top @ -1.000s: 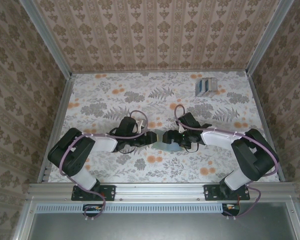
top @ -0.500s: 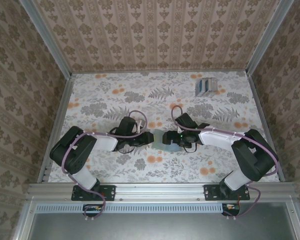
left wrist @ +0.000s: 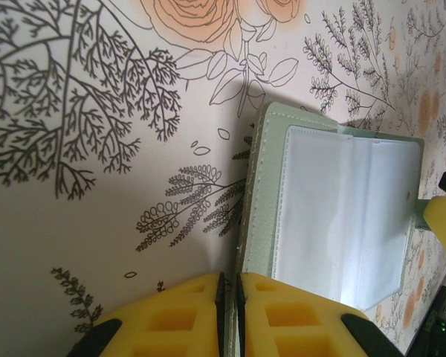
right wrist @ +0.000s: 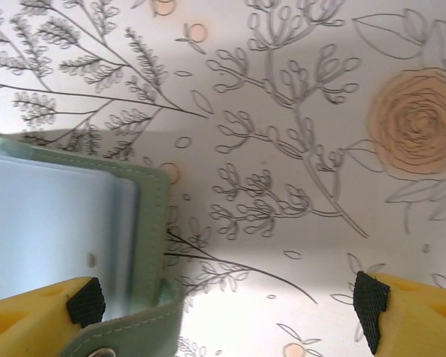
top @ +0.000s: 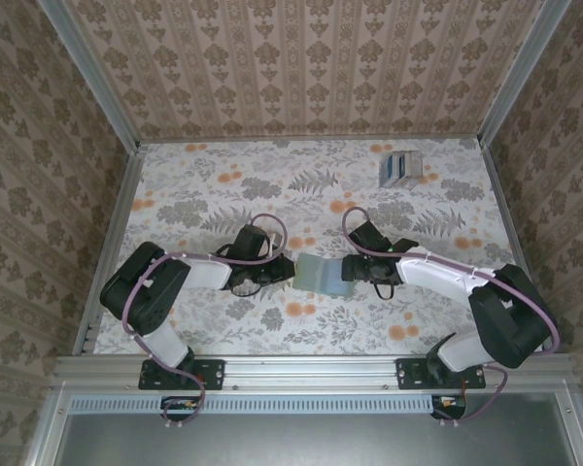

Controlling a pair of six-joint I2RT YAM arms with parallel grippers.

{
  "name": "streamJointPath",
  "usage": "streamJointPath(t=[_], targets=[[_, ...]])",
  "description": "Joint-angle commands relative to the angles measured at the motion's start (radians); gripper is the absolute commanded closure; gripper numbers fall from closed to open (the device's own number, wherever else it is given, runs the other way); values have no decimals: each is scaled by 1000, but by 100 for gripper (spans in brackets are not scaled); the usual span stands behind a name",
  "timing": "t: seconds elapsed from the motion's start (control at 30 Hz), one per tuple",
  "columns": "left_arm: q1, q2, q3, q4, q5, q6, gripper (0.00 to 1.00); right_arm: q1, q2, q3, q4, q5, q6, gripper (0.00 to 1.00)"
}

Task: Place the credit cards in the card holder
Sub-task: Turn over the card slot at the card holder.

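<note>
A pale green card holder (top: 321, 275), a wallet with clear sleeves, lies opened flat on the floral cloth between my two grippers. My left gripper (top: 287, 271) is shut on the edge of its left cover (left wrist: 256, 223), which runs down between the yellow pads (left wrist: 186, 312). My right gripper (top: 356, 270) stands open at the holder's right end. One of its fingers (right wrist: 37, 316) is over the cover's corner and snap strap (right wrist: 126, 331), the other over bare cloth. A small silvery-grey stack with dark and blue stripes (top: 400, 168), which looks like the credit cards, sits at the back right.
The floral cloth (top: 223, 184) covers the table, shut in by patterned walls on three sides and metal rails (top: 117, 228) along the left and right. Bare cloth stretches behind both arms up to the striped stack.
My left gripper has closed on the holder's left cover. The right gripper has drawn back to the right, and the holder now lies less covered between them.
</note>
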Motion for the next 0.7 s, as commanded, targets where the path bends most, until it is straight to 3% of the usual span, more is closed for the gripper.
streamJointPath(t=[0.0,0.47,0.67], targets=[[-12,43,-7,-92,-37,16,84,-7,-29,-19,-57,60,-3,12],[-17,35,-18,-71,-38,12,78,-12,-37,-4,-74,56,-24,70],[-48,-69,36,-138,49,31,55,-15,-14,-15,17,-135,-145,87]])
